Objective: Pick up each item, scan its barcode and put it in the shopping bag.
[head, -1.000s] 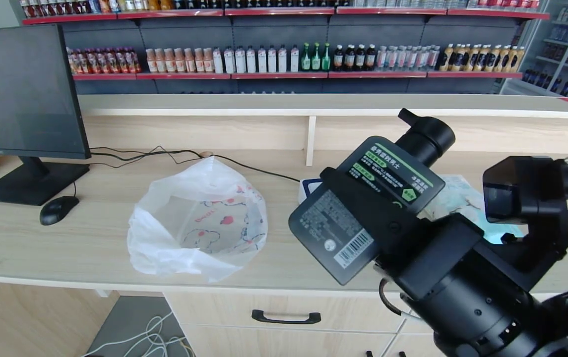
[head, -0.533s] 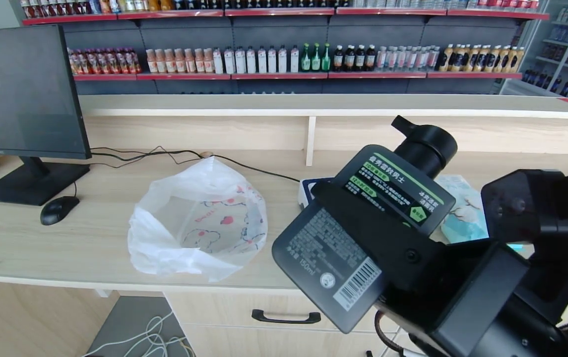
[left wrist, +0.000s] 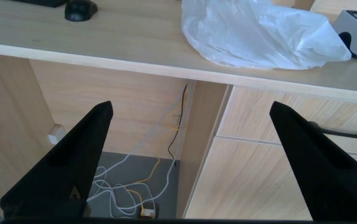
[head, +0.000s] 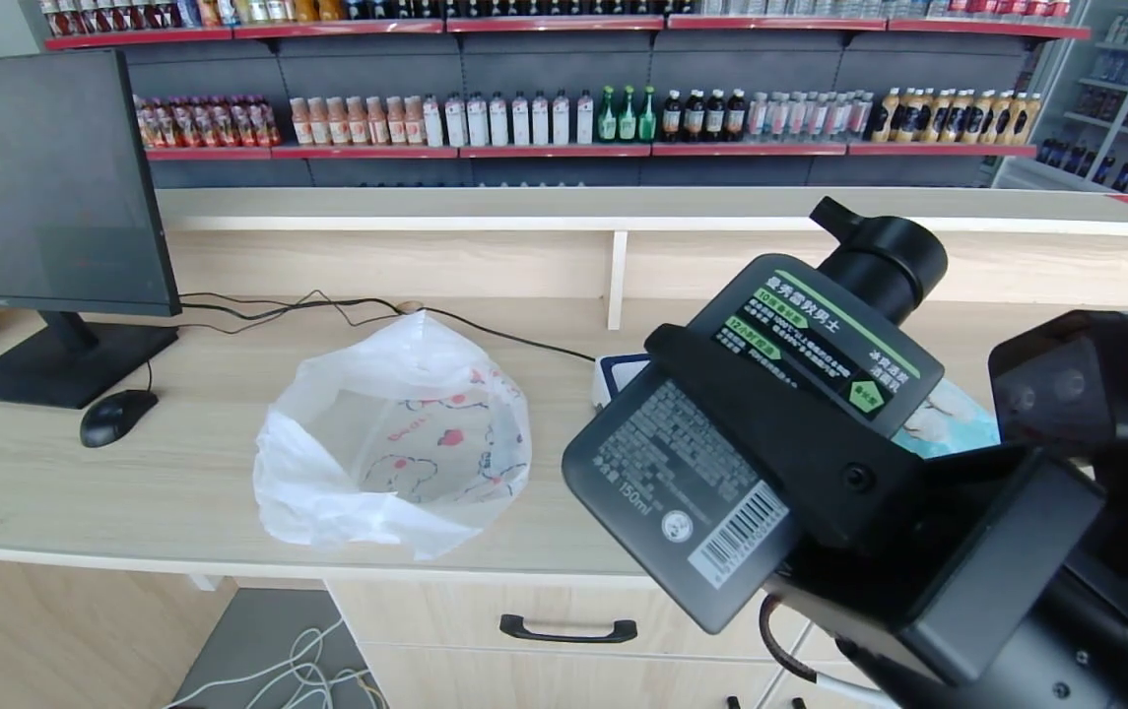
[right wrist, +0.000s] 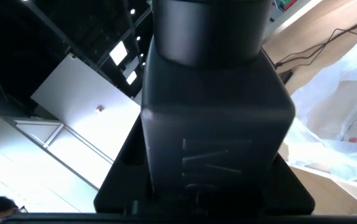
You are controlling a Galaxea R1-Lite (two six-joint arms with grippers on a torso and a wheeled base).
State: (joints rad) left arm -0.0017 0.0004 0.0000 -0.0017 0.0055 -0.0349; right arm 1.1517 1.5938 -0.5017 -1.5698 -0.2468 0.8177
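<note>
My right pincer (head: pixel 788 445), clamped around the black bottle (head: pixel 667 463) held aloft, seems mid-scan, barcode showing; next I'd need to swing it left and down into the open shopping bag (head: pixel 396 443).

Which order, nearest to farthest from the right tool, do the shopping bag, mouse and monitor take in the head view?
Measured from the right tool, shut on the black bottle:
1. shopping bag, mid-counter, to the tool's left.
2. mouse, farther left.
3. monitor, far left, at the back.
</note>
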